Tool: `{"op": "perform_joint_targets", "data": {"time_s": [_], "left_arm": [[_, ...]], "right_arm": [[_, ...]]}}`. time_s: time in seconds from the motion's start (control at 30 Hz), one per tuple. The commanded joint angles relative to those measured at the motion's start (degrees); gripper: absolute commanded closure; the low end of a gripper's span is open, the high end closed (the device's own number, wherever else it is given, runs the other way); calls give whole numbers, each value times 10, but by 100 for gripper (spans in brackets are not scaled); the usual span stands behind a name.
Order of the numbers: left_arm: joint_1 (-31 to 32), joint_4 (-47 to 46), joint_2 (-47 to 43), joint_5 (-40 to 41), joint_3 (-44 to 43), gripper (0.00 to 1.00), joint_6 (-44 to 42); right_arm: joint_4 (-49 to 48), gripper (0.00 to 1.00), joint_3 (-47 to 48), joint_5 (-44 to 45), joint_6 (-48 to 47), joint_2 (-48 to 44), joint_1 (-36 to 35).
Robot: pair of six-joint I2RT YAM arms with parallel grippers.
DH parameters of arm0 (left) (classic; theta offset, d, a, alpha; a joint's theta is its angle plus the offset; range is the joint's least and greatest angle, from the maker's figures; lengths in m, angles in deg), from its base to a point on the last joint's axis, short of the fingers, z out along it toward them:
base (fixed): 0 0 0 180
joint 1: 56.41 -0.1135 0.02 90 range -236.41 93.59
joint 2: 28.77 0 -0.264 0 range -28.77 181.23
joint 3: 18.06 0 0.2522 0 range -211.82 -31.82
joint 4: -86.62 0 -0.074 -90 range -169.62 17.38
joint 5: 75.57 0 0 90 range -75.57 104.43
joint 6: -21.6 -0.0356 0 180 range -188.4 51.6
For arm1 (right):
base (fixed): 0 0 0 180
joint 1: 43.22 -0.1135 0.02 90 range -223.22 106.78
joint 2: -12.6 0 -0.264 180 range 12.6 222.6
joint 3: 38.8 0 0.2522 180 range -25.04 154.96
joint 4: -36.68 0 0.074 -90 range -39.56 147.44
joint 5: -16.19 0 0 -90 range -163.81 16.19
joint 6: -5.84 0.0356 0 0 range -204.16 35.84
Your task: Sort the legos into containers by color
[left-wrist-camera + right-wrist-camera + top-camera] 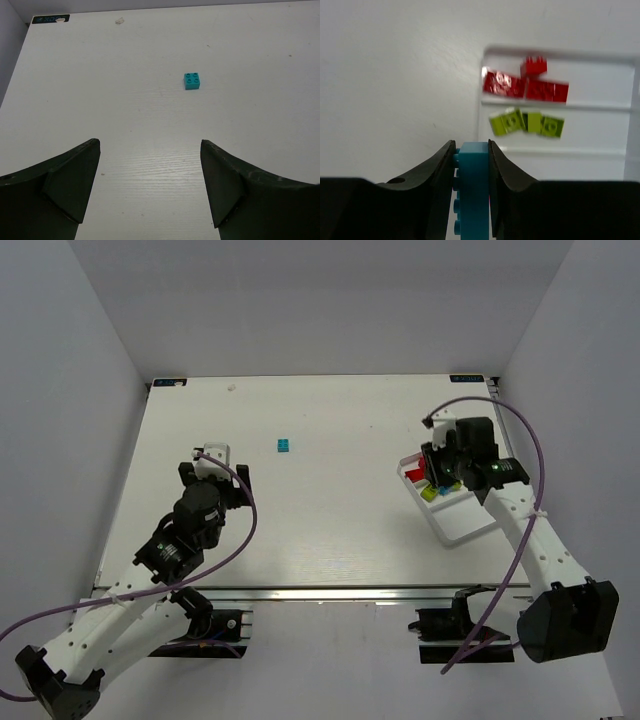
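Carrying step, judged near its end. Held in the right pincer (470, 145): a cyan brick (472, 185), pinched on edge between jaws drawn partway in and pressed against both its sides. Hanging above the tray (560, 162), by the rim of the compartment nearest the wrist camera, with no brick to be seen in that compartment. Beyond it, green bricks (527, 122) in the middle compartment and red bricks (525, 87) in the far one, kept apart by a thin divider. Next, probably: ease forward over the bare compartment, drop low, then spread the jaws to let go, far enough from the divider to avoid a bounce in among the green. After that, one more to fetch: a loose cyan brick (193, 80) out on the table (100, 75), well apart from the tray and straight ahead of the left pincer (149, 145), spread wide, holding nothing, well short of it.
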Motion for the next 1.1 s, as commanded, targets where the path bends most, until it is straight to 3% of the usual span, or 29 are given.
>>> {"op": "perform_joint_targets", "data": {"time_s": [0.0, 0.13, 0.4, 0.6, 0.73, 0.83, 0.9, 0.93, 1.0, 1.03, 1.07], "left_arm": [[0, -3, 3, -25, -7, 9, -1], [0, -4, 3, -31, -7, 9, 0], [0, -7, 9, -37, -4, 9, 0], [0, -5, 21, -45, -6, 9, 2], [0, -6, 27, -45, -4, 8, 2], [0, -10, 34, -54, -4, 8, 2], [0, -11, 41, -67, -3, 9, 1], [0, -12, 49, -74, -3, 11, 3], [0, -19, 61, -95, -2, 31, 8], [0, -22, 72, -100, -3, 44, 11], [-6, -27, 100, -113, -13, 72, 18]], "right_arm": [[52, 100, -63, 6, -57, -32, 55], [52, 100, -112, -16, -82, -49, 91], [6, 100, -181, -19, -122, 26, 164], [-22, 75, -165, -46, -128, 61, 189], [-9, 30, -148, -82, -141, 74, 197], [1, 23, -138, -96, -145, 68, 202], [10, 24, -131, -101, -150, 55, 207], [13, 30, -126, -107, -150, 49, 208], [35, 42, -98, -131, -152, 16, 212], [41, 72, -89, -174, -153, -15, 211], [44, 100, -71, -235, -152, -53, 211]]}}
